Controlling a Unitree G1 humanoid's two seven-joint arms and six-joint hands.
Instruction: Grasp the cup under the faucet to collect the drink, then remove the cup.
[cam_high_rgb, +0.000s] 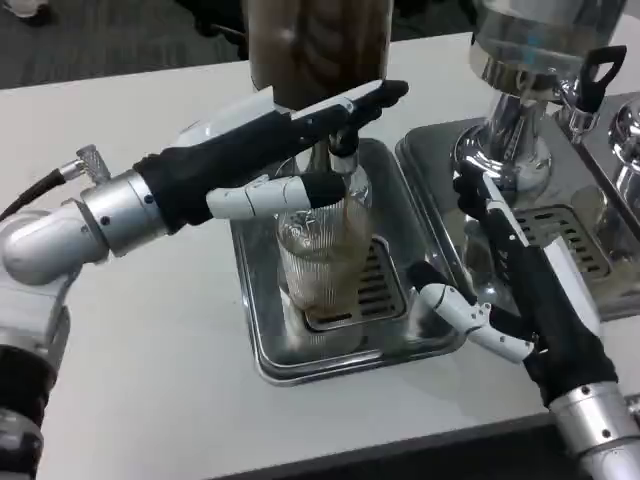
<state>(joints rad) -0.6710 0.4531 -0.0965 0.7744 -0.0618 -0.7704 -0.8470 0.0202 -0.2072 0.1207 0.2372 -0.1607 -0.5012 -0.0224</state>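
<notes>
Cup (318, 262) sits on drip tray (262, 352) under faucet (343, 150), partly filled by the look of it. Left hand (285, 160) is open by its top; right hand (500, 270) open, idle. Next, probably: firm grip, then remove.

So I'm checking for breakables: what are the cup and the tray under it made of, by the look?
The cup looks like clear ribbed glass or hard plastic: you can see through its fluted wall. The tray looks like polished metal, probably stainless steel, with bright mirror-like reflections along its rim.
</notes>
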